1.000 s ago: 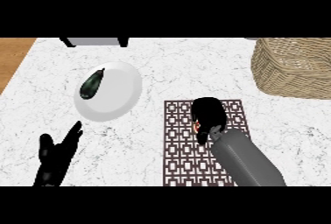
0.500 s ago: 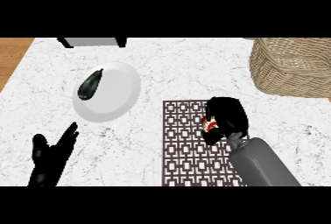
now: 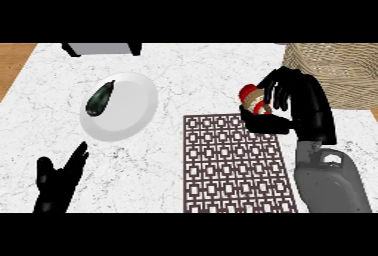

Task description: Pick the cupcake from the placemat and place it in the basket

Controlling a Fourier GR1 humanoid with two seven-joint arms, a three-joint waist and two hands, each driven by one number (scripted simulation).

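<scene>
Cupcake (image 3: 252, 96) among right fingers (image 3: 291, 90)

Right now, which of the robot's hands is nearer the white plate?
Left. The left hand rests open just below the plate in view; the right hand, curled round the cupcake, is far to its right.

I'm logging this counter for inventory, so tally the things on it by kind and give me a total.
cupcake: 1, held in the right hand
basket: 1
placemat: 1
white plate: 1
dark green vegetable on the plate: 1
grey object at the far edge: 1
Total: 6
</scene>
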